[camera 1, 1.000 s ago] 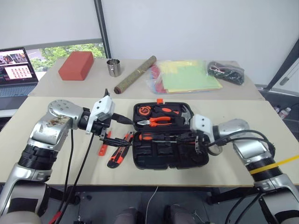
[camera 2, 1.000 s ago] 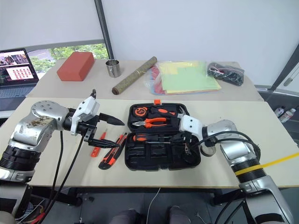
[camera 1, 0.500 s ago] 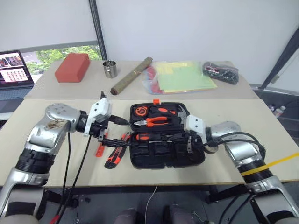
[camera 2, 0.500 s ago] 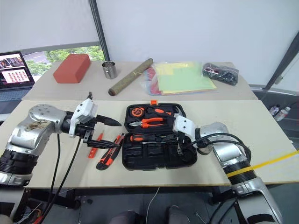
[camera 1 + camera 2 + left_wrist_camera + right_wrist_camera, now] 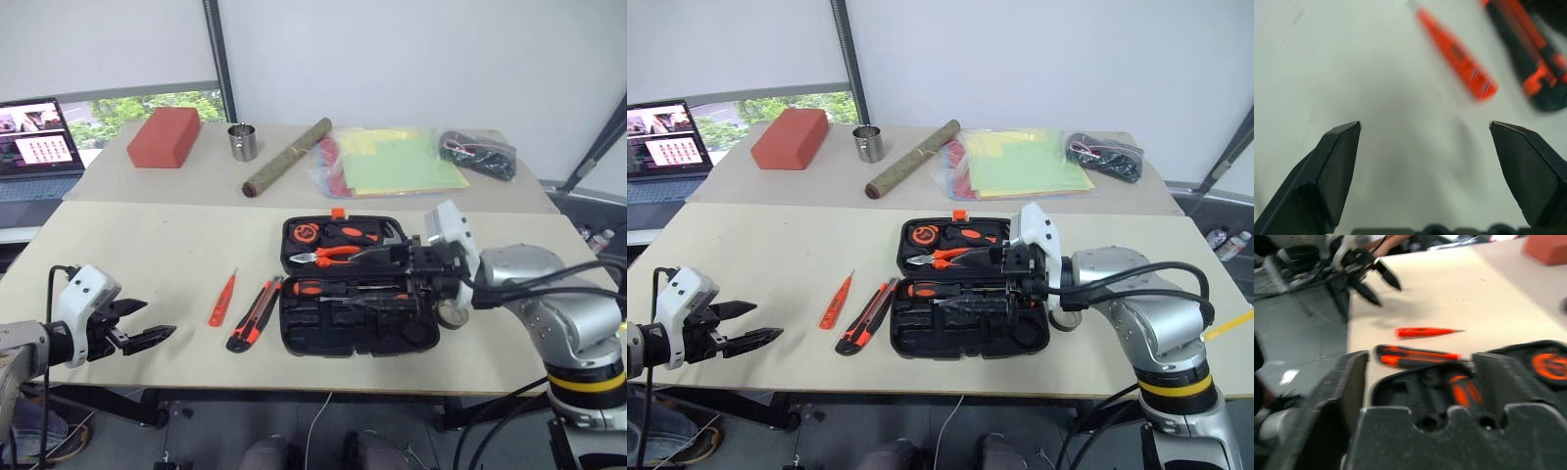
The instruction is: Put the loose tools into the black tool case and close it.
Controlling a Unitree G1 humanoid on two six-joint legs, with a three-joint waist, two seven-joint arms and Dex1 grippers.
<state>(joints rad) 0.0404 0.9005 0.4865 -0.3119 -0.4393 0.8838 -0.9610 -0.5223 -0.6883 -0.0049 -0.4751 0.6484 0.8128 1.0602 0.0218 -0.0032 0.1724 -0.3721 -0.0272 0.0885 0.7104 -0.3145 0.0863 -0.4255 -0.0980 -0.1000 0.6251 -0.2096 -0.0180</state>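
Left claw (image 5: pixel 147 325) now left of tester screwdriver (image 5: pixel 222 298)

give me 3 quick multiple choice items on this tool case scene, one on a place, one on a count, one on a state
1. Where does the slim orange tester screwdriver lie?
A. inside the case
B. on the table, on the robot's left of the utility knife
C. on the far table by the metal cup

2. How many loose tools lie on the table outside the black tool case?
A. two
B. four
C. none

3. How does the case stand?
A. shut and latched
B. open, tools showing in its slots
C. upside down

Answers:
1 B, it rests on bare tabletop beside the knife, further from the case.
2 A, only the tester and the knife lie outside it.
3 B, the pliers and an orange-handled screwdriver show inside.
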